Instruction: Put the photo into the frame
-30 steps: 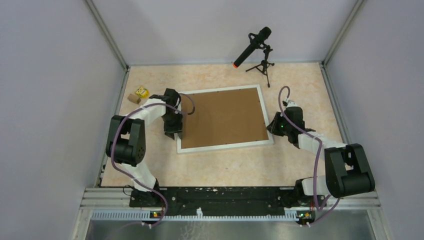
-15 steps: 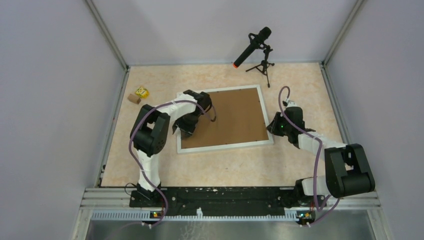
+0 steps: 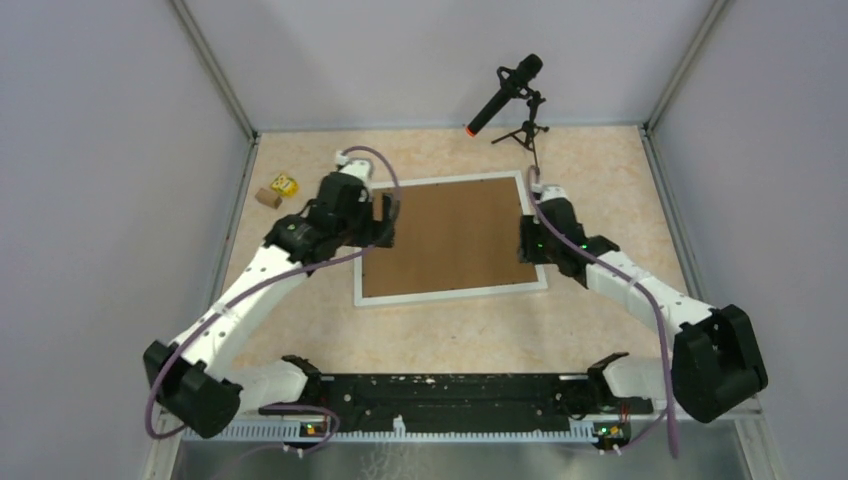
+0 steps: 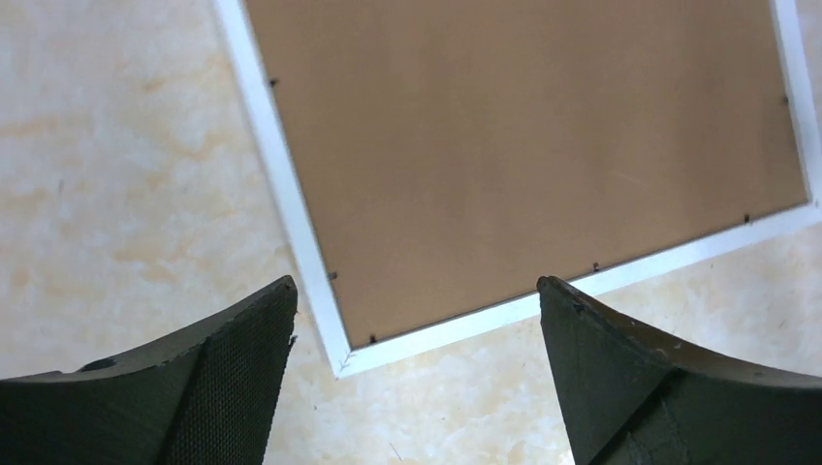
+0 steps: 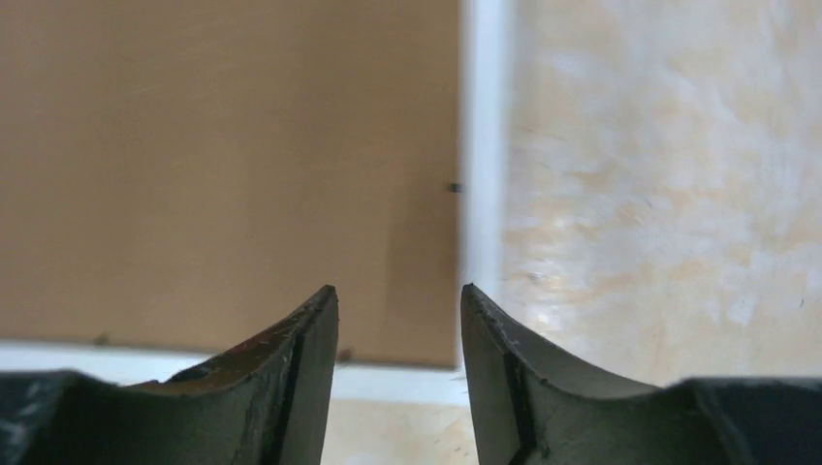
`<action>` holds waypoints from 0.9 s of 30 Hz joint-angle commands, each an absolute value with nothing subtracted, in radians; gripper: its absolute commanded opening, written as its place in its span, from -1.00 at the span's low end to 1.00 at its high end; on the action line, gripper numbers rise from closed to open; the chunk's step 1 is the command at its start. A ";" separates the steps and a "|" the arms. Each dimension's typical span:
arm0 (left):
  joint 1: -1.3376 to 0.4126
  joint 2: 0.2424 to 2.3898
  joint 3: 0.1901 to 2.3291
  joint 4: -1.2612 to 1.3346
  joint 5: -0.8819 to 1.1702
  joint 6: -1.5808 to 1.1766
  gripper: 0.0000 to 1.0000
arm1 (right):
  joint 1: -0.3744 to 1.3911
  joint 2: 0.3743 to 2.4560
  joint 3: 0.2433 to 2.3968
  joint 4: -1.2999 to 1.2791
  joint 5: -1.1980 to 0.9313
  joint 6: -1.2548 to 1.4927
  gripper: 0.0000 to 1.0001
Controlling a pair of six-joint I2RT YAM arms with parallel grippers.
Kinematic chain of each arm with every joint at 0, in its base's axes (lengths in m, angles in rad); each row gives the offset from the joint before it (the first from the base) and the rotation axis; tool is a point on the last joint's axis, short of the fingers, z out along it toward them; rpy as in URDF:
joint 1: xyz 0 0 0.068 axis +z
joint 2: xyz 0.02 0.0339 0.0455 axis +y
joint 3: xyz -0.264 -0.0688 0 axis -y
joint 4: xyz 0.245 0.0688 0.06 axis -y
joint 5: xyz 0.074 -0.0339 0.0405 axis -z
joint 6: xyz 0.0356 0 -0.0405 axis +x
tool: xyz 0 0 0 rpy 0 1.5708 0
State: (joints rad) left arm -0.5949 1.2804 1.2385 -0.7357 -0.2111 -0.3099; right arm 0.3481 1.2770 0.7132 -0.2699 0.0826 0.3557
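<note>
My left gripper [image 4: 417,286] hangs wide open and empty over the frame's [image 3: 450,292] left edge. My right gripper [image 5: 397,291], partly open, holds nothing. The frame lies mid-table, backing board [image 3: 450,235] uppermost, the photo hidden. A low finger could snag the moulding and drag it.

frame [image 3: 452,293]: thin moulding looked smooth, white, faintly glossy | backing board [image 3: 450,235]: was brown, matt, like pressed fibreboard | table [image 3: 450,335]: peach marbled top, smooth, showed slight sheen | left gripper [image 4: 417,300] pads [image 4: 237,383]: were black, matt, finely cross-hatched
</note>
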 commanded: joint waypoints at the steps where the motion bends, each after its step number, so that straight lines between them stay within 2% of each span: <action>1: -0.371 1.122 1.006 -0.603 0.091 -0.456 0.97 | 0.720 1.195 0.871 -0.430 0.367 0.137 0.00; 5: -0.195 1.027 0.873 -0.526 0.232 -0.552 0.98 | 1.022 1.287 0.876 -0.361 0.352 -0.155 0.04; 8: -0.164 1.024 0.866 -0.545 0.220 -0.625 0.98 | 1.161 1.392 0.893 -0.361 0.231 -0.406 0.05; 10: -0.160 1.035 0.858 -0.569 0.201 -0.682 0.97 | 1.224 1.444 0.876 -0.283 0.286 -0.530 0.04; 18: -0.159 1.026 0.745 -0.476 0.388 -0.717 0.97 | 1.226 1.514 0.831 -0.080 0.204 -0.708 -0.02; 21: -0.160 1.010 0.694 -0.461 0.426 -0.754 0.97 | 1.211 1.542 0.812 -0.035 0.150 -0.717 -0.10; 27: -0.160 0.943 0.584 -0.385 0.476 -0.840 0.81 | 1.151 1.538 0.721 0.158 0.057 -0.731 -0.14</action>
